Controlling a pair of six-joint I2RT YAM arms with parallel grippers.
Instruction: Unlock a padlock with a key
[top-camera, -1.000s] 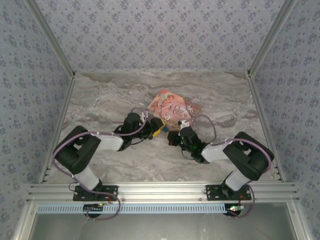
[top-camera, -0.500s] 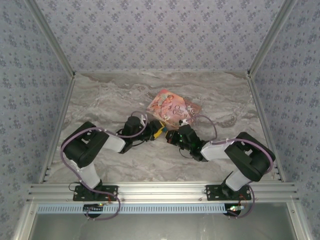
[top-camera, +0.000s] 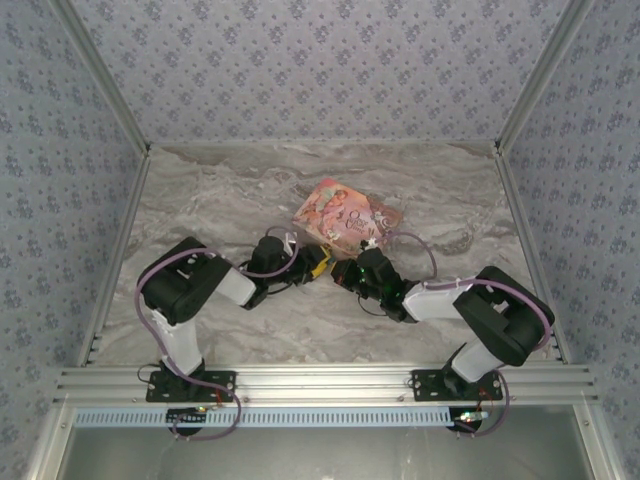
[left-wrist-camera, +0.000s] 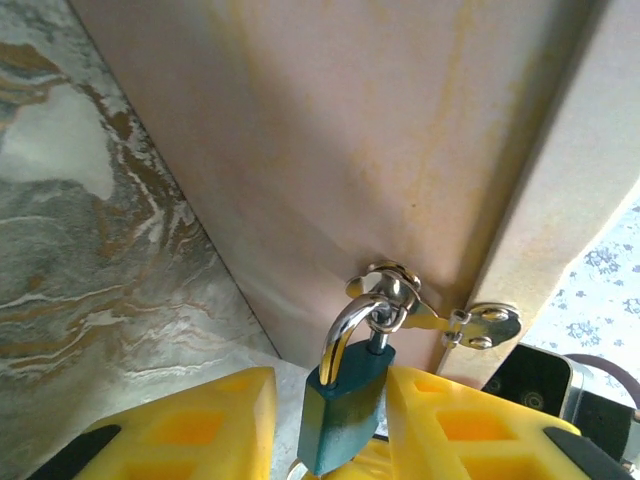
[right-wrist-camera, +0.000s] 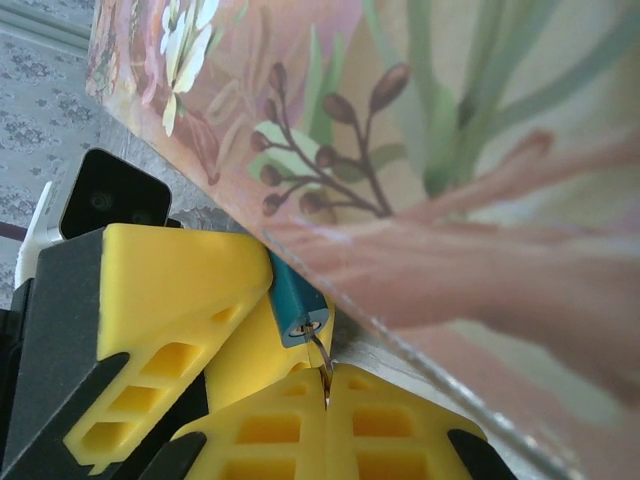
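1. Top external view: two black-and-white arms reached from the lower corners toward the middle of one grey-veined marble table (top-camera: 220, 190). The left gripper (top-camera: 318, 262) and right gripper (top-camera: 347, 272) met nose to nose just below one pink-orange flower-patterned box (top-camera: 340, 210), at the centre of the frame. The lock and key were too small to make out here.
2. Left wrist view: one small blue-bodied padlock (left-wrist-camera: 345, 420) hung at lower centre. Its thin silvery shackle (left-wrist-camera: 345, 325) passed through one silvery metal hasp (left-wrist-camera: 470, 325) on the box's pale side (left-wrist-camera: 330, 150). The left gripper (left-wrist-camera: 332, 380) had two yellow fingers (left-wrist-camera: 200, 425) standing apart, one on each side of the padlock. The lower-right one lay against the body and a sliver of gap showed on the other side. Whether they gripped it could not be told.
3. Right wrist view: at bottom centre, the right gripper (right-wrist-camera: 326, 385) had its two yellow fingers pressed together, clamped on one thin silvery metal key (right-wrist-camera: 321, 355). The key's tip met the underside of the padlock (right-wrist-camera: 297, 300) just above. The box (right-wrist-camera: 450, 150) ran across the upper right.
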